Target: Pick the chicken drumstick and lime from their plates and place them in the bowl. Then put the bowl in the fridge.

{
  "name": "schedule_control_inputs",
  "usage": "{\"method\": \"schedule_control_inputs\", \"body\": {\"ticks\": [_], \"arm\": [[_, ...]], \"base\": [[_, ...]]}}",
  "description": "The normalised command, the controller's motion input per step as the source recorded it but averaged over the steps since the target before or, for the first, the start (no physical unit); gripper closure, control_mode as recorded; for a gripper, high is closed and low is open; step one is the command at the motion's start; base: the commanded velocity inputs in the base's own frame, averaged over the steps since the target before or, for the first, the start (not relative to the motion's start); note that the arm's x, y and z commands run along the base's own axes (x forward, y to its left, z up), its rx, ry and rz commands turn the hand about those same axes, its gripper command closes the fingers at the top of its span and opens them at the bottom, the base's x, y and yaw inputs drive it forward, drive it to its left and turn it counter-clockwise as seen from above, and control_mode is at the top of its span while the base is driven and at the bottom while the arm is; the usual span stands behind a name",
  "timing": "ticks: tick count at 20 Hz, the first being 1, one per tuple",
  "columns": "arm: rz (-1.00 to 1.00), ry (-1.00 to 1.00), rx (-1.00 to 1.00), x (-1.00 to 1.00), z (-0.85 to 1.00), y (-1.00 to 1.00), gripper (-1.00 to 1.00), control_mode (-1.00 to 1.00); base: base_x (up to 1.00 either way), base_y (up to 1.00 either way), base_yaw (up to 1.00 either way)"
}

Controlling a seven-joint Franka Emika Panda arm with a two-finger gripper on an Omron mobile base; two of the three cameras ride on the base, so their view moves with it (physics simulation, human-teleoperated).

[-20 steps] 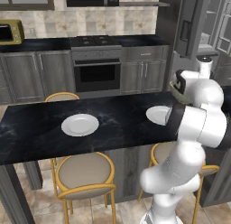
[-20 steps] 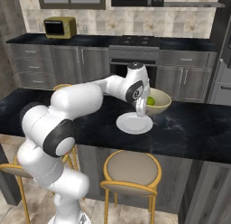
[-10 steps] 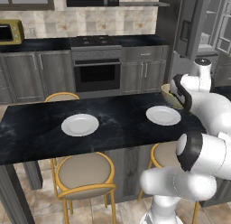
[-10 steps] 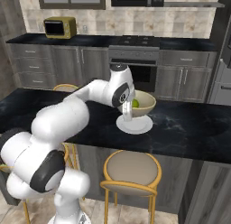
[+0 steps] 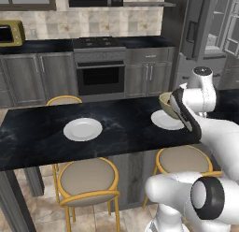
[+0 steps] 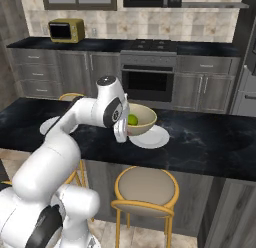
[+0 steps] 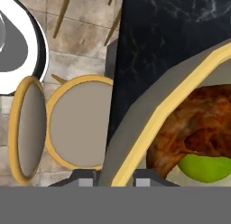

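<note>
My gripper (image 7: pixel 113 180) is shut on the thick rim of the tan bowl (image 7: pixel 149 123), one fingertip on each side of the wall. Inside it lie the reddish-brown chicken drumstick (image 7: pixel 198 130) and, under it, the lime (image 7: pixel 205 169). In the right base view the bowl (image 6: pixel 141 117) hangs tilted above one white plate (image 6: pixel 152 137), with the lime (image 6: pixel 132 120) showing and my gripper (image 6: pixel 123 128) at its left rim. The other plate (image 5: pixel 82 129) lies bare further left on the black counter (image 5: pixel 37 137). The grey fridge (image 5: pixel 201 25) stands at the far right, its door open.
Yellow-framed stools (image 5: pixel 88 179) stand along the counter's near side, one right below the bowl (image 6: pixel 145 187). Behind the counter are the built-in oven (image 5: pixel 100 79), grey cabinets and a yellow microwave (image 6: pixel 64 30). My own arm hides part of the right plate in the left base view.
The arm has swung the bowl leftward and toward the counter's near edge, over the white plate. The grip has not changed. The plates and the cameras stayed put.
</note>
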Motion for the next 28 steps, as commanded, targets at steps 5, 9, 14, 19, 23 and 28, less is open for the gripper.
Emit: {"method": "schedule_control_inputs", "body": {"ticks": [5,9,14,19,23,28], "arm": [[0.02,0.00,0.00,-0.45,0.04,0.59,1.00,-1.00],[0.07,0.00,0.05,-0.43,0.02,0.45,1.00,-1.00],[0.00,0.00,0.06,-0.43,0.00,0.48,1.00,-1.00],[0.00,0.00,0.00,-0.27,0.00,0.46,1.00,-1.00],[0.01,0.00,-0.03,-0.01,0.00,0.08,1.00,-1.00],[0.00,0.00,0.00,0.00,0.00,0.00,1.00,-1.00]], "base": [[0.00,0.00,0.00],[0.00,0.00,0.00],[0.00,0.00,0.00],[0.00,0.00,0.00],[0.00,0.00,0.00],[0.00,0.00,0.00]]}}
